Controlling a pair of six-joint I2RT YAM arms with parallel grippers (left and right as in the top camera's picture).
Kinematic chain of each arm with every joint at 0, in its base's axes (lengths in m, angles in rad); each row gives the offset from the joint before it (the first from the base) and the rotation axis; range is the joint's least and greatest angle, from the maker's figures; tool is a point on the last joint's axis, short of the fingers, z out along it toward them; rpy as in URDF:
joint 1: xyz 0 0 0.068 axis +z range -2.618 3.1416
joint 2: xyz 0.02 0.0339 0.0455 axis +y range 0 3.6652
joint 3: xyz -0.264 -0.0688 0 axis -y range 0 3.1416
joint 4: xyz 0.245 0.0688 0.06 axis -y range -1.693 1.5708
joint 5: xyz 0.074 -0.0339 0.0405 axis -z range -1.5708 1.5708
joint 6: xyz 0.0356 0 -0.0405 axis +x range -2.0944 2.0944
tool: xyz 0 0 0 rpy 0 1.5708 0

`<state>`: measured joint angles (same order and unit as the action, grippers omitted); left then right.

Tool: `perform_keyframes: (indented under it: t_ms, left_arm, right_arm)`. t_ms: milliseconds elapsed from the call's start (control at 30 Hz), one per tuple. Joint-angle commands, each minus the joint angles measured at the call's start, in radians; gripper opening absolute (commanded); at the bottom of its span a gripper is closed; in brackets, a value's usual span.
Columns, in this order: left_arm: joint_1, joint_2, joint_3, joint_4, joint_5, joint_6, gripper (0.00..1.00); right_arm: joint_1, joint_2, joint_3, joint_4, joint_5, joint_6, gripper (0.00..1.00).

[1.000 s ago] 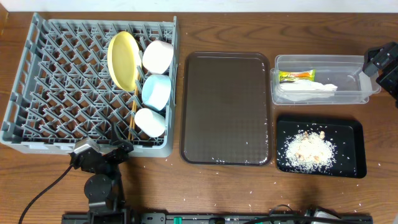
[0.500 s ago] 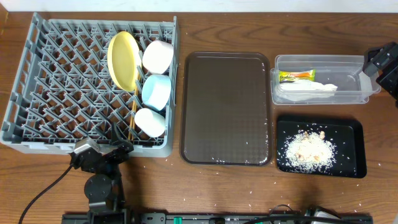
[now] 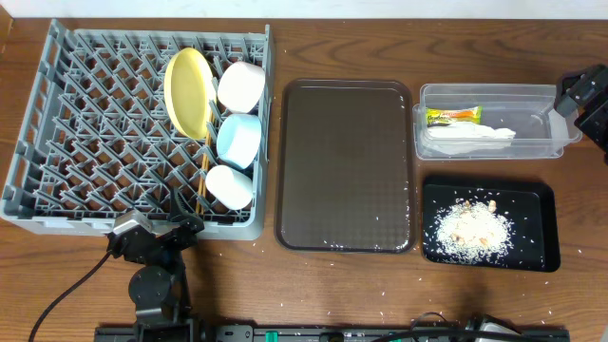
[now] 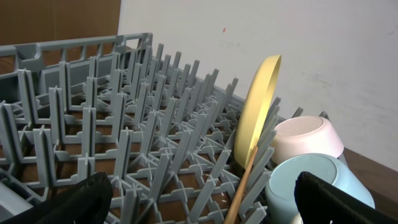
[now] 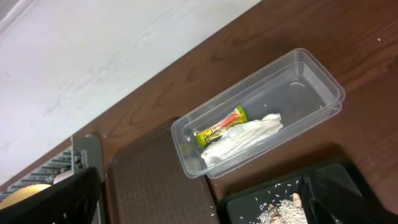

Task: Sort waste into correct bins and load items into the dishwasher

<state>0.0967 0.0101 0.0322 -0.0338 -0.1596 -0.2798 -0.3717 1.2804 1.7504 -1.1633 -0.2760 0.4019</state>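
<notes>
— Overhead view: what is loaded in the dish rack (image 3: 85, 133)?
— At its right side a yellow plate (image 3: 188, 90) is stood on edge. Just right of it, a white bowl (image 3: 240, 85), a light blue bowl (image 3: 238, 140) and a white cup (image 3: 231, 186) are lined up from far to near. Chopsticks (image 3: 201, 176) are slotted along the left of the blue bowl and cup.
— And the waste?
— A snack wrapper (image 3: 453, 117) and a napkin (image 3: 470, 139) are seen in the clear tub (image 3: 543, 122) at far right. Rice scraps (image 3: 470, 228) are heaped in the black tray (image 3: 537, 204), just on the near side of the tub. A brown tray (image 3: 347, 166) is set between rack and bins on the bench (image 3: 380, 285), where a few loose grains are scattered.
— Left wrist view?
— The left gripper (image 4: 202, 190) is spread wide with nothing grasped, at the rack's near edge. Plate, chopsticks and both bowls are faced.
— Right wrist view?
— The right gripper (image 5: 199, 186) is likewise spread wide and empty. The tub is looked down on, and wrapper and napkin are seen touching inside it.
</notes>
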Motion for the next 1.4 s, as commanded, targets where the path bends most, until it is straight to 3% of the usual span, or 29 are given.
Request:
perform_keyframes:
  t_ms: [0, 333, 500, 767, 1033, 1233, 1367]
  left_arm:
    - [0.003, -0.006, -0.028, -0.024, 0.005, 0.017, 0.93]
    - [0.003, -0.006, -0.028, -0.024, 0.006, 0.017, 0.93]
    - [0.003, -0.006, -0.028, -0.024, 0.005, 0.018, 0.93]
    - [0.003, -0.006, -0.028, -0.024, 0.005, 0.017, 0.93]
    - [0.003, -0.006, -0.028, -0.024, 0.005, 0.017, 0.93]
    - [0.003, -0.006, -0.028, -0.024, 0.005, 0.017, 0.93]
    - [0.003, -0.006, -0.028, -0.024, 0.006, 0.017, 0.93]
  right_arm:
    - [-0.007, -0.002, 0.000, -0.001, 0.040, -0.034, 0.99]
    - [-0.005, 0.001, -0.003, -0.011, 0.115, -0.139, 0.99]
    - [0.049, -0.061, -0.106, 0.102, 0.148, -0.232, 0.99]
    - [0.235, -0.343, -0.581, 0.497, 0.335, -0.236, 0.99]
    - [0.320, -0.655, -1.127, 0.922, 0.339, -0.196, 0.99]
    - [0.348, -0.873, -1.444, 1.106, 0.341, -0.155, 0.99]
    - [0.375, -1.010, -1.577, 1.126, 0.373, -0.139, 0.99]
